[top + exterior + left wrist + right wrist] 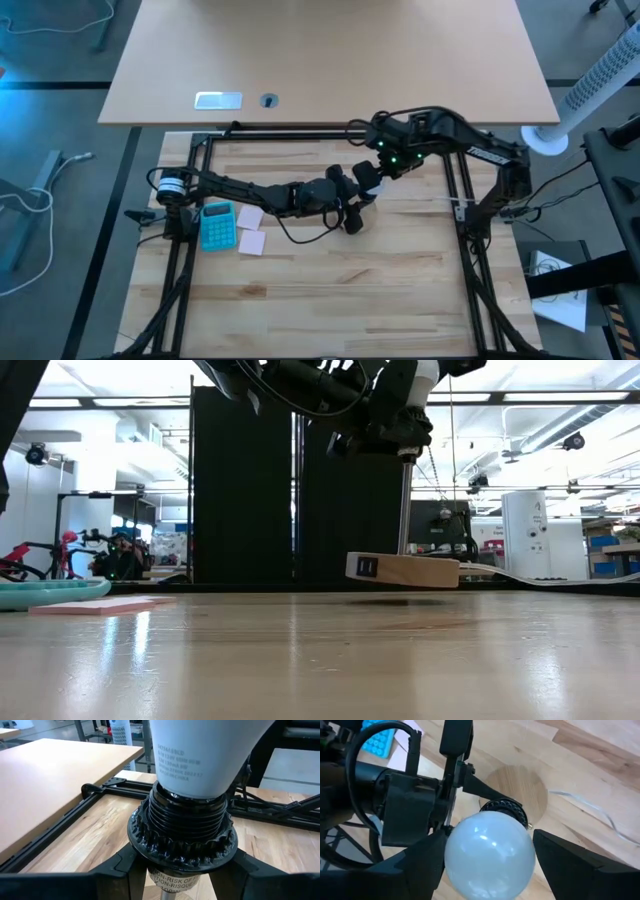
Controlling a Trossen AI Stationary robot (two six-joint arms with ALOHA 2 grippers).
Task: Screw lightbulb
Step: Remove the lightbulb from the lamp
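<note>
The white lightbulb [490, 852] sits with its screw base in the black threaded socket [182, 830] of a small lamp. The lamp has a thin rod [404, 510] and a round wooden base [405, 570]. In the low view the base hangs tilted, just above the table. My left gripper [182, 870] is shut on the socket, under the bulb. My right gripper [489, 837] comes from the table's far right and is open around the bulb's globe [368, 177]. The bulb's screw base is hidden inside the socket. My left gripper pinches the black socket below its toothed collar [145, 851], one finger [115, 870] on each side. It comes level from the table's left. The lamp stands about upright in the hold, its wooden base tilted and just clear of the table. My right gripper has the bulb's round globe between its two open fingers [420, 865], one on each side [449, 851]. The fingers come from above, along the bulb's axis. The bulb stands with its base in the socket.
A blue calculator [217, 225] and pink sticky notes [250, 228] lie at the table's left. A black frame [300, 135] runs around the work area. The lamp's white cord [540, 575] trails toward the right. The near half of the wooden table [330, 300] is bare.
</note>
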